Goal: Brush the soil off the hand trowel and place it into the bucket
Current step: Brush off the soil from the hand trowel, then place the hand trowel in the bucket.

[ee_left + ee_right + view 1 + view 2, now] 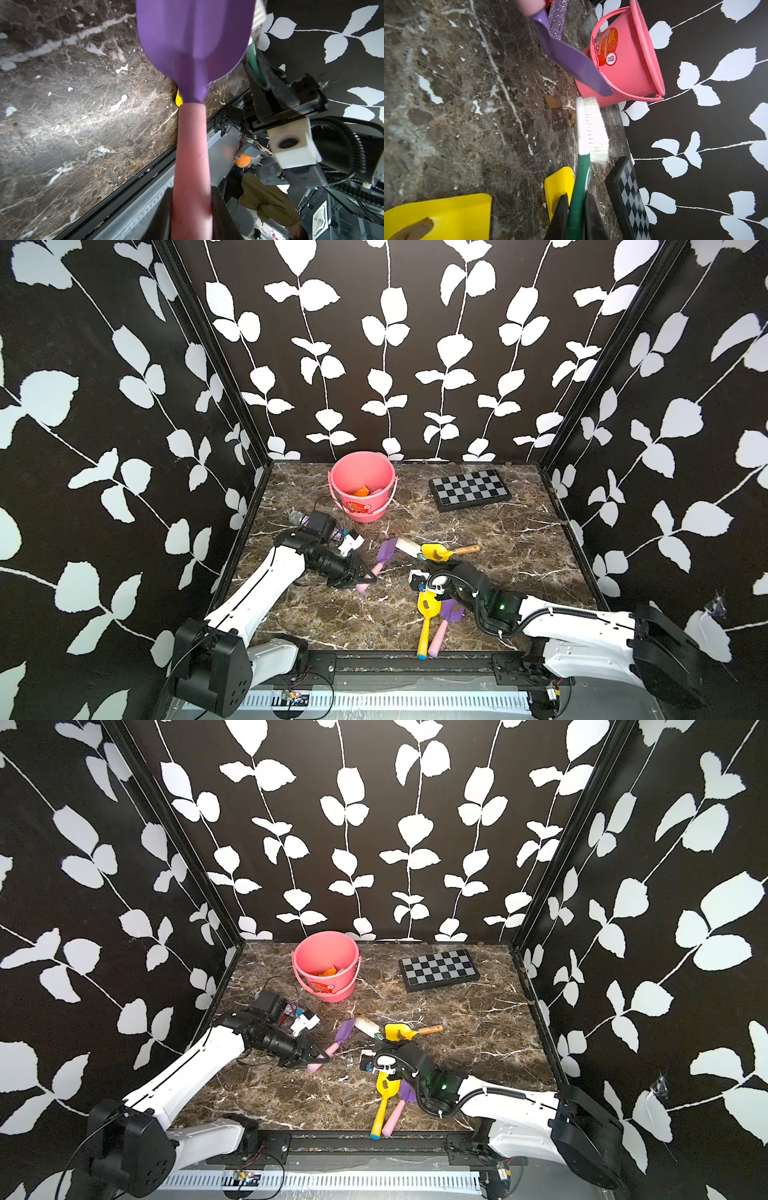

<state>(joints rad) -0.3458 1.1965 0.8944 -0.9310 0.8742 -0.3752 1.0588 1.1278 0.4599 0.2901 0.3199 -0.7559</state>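
- The left end effector (367, 577) is clamped on the pink handle of a purple plastic hand trowel (387, 551). In the left wrist view its dark fingers (220, 212) press the handle from both sides.
- The purple plastic hand trowel is outside the bucket and in front of it, over the brown marble-patterned surface (519, 551). Its blade points toward the back.
- In the right wrist view the blade (571, 60) is tilted, with its tip near the bucket's base.
- The right end effector (576, 220) is closed on the green handle of a white-bristled brush (583, 128).
- The brush head sits just beside the trowel's tip. I cannot tell whether the bristles touch it.
- The salmon-pink round plastic bucket (361, 508) stands upright at the back, left of centre. Its bail handle hangs down against the front wall and its red-orange label faces forward. Something orange lies inside.
- Two flat brown soil lumps (552, 101) lie on the surface close to the brush head.
- A yellow trowel with a wooden handle (436, 551) lies just beside the brush.
- Near the front edge a yellow trowel with a yellow handle (424, 626) and a second purple trowel (451, 612) lie side by side. Each has a brown lump on its blade.
- A black-and-grey chequered board (469, 489) lies flat at the back right, well apart from the bucket.
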